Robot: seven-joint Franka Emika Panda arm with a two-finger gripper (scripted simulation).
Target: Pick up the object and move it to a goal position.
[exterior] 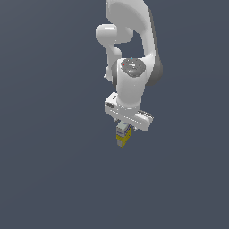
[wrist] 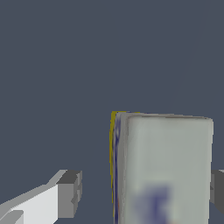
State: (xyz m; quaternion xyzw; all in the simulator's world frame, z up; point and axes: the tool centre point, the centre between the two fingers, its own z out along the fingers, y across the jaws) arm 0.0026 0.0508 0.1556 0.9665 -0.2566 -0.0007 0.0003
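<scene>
The object (exterior: 124,137) is a small box with yellow sides, just under the white arm's hand in the exterior view. In the wrist view its white-grey top face with a blurry blue mark (wrist: 162,168) takes up the right part of the space between the fingers. My gripper (wrist: 143,193) is open around it. One grey fingertip (wrist: 71,194) stands clearly apart from the box's yellow edge. The other fingertip (wrist: 217,192) is at the box's opposite side; whether it touches I cannot tell. In the exterior view the gripper (exterior: 124,131) points down over the box, whose lower part shows below the fingers.
A plain dark blue-grey surface (exterior: 49,170) surrounds the arm on all sides. The arm's white links (exterior: 129,44) rise behind the hand.
</scene>
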